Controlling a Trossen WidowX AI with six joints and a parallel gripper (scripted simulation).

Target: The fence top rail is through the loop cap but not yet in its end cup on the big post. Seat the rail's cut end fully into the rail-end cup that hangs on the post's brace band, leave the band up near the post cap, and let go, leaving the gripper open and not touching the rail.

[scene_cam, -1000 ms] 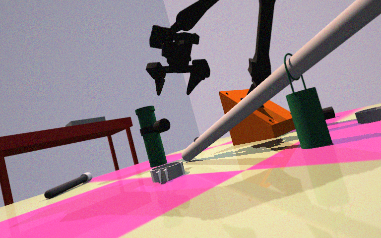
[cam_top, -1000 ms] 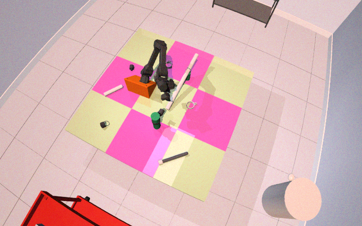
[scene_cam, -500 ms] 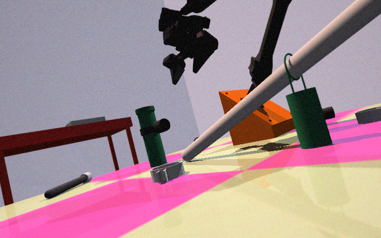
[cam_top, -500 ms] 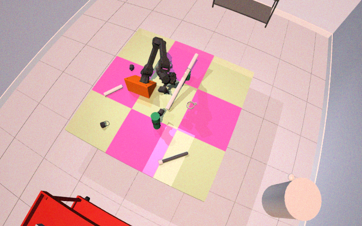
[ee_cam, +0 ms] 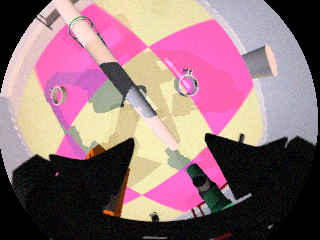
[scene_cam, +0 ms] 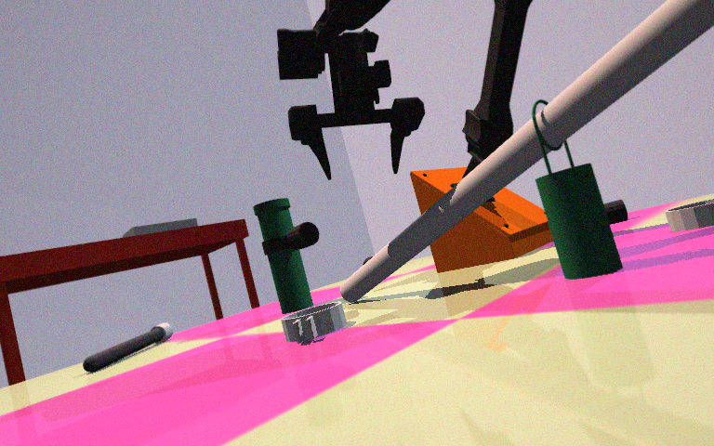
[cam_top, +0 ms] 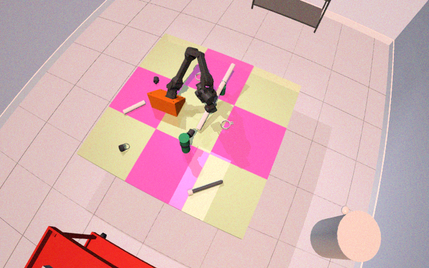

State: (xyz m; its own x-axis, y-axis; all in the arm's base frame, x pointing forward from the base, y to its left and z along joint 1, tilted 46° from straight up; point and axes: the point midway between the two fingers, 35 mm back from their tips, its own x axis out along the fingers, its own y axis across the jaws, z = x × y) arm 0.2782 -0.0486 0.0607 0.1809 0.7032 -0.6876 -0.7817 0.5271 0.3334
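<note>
The pale top rail [cam_top: 228, 72] [scene_cam: 505, 152] [ee_cam: 162, 131] slopes down through the green wire loop [scene_cam: 535, 124] [ee_cam: 91, 22] on the short green post [cam_top: 223, 91] [scene_cam: 579, 226]. Its lower end rests on or just above the mat, outside the cup. The dark rail-end cup [cam_top: 190, 132] [scene_cam: 305, 235] [ee_cam: 200, 181] hangs on the brace band [scene_cam: 271, 245], high on the big green post [cam_top: 186, 148] [scene_cam: 292, 283] [ee_cam: 217, 198], a little below its cap. A gap separates cup and rail end. My gripper [scene_cam: 363, 176] [ee_cam: 170, 139] is open and empty, above the rail's lower part, not touching it.
A grey ring clamp [cam_top: 222, 124] [scene_cam: 314, 323] lies near the rail end; another [cam_top: 196, 76] [scene_cam: 689, 217] lies farther back. The orange arm base [cam_top: 162, 103] [scene_cam: 473, 247] stands beside the rail. A dark rod [cam_top: 206, 186] [scene_cam: 124, 349] and a short pale tube [cam_top: 134, 107] lie on the mat.
</note>
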